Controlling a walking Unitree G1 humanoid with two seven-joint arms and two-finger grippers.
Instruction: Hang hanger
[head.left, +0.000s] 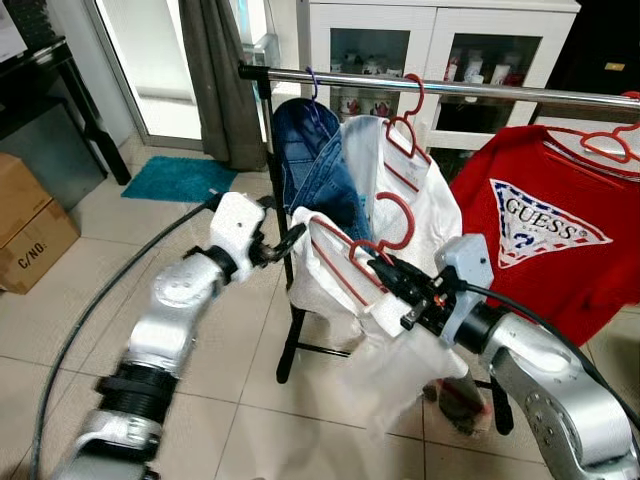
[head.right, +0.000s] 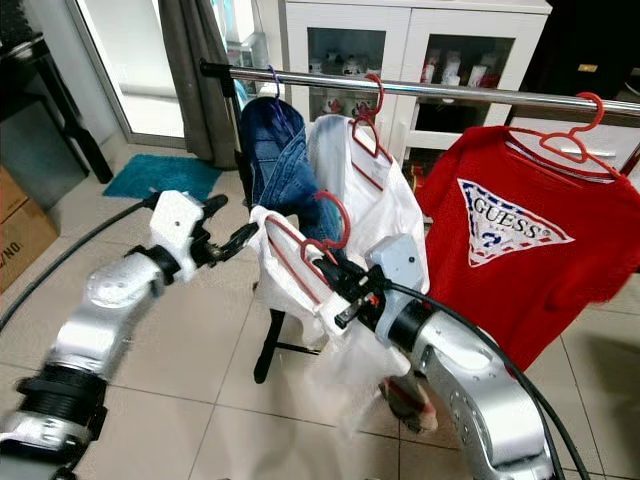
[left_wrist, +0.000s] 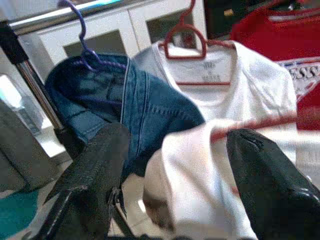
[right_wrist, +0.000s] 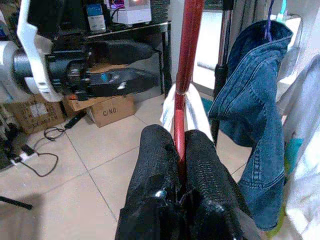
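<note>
My right gripper (head.left: 388, 268) is shut on a red hanger (head.left: 392, 232) that carries a white garment (head.left: 325, 275). I hold it in front of and below the silver rail (head.left: 450, 88), with the hook free of the rail. In the right wrist view the hanger's red bar (right_wrist: 189, 50) runs up from between the closed fingers (right_wrist: 160, 155). My left gripper (head.left: 283, 226) is open beside the garment's left shoulder; in the left wrist view the white cloth (left_wrist: 200, 185) lies between its spread fingers (left_wrist: 100, 165).
On the rail hang a denim jacket (head.left: 315, 165) on a purple hanger, a white shirt (head.left: 430, 195) and a red GUESS shirt (head.left: 545, 230), both on red hangers. A white cabinet (head.left: 440, 40) stands behind. Cardboard boxes (head.left: 30, 235), a teal mat (head.left: 180, 178) and a grey curtain (head.left: 220, 70) are on the left.
</note>
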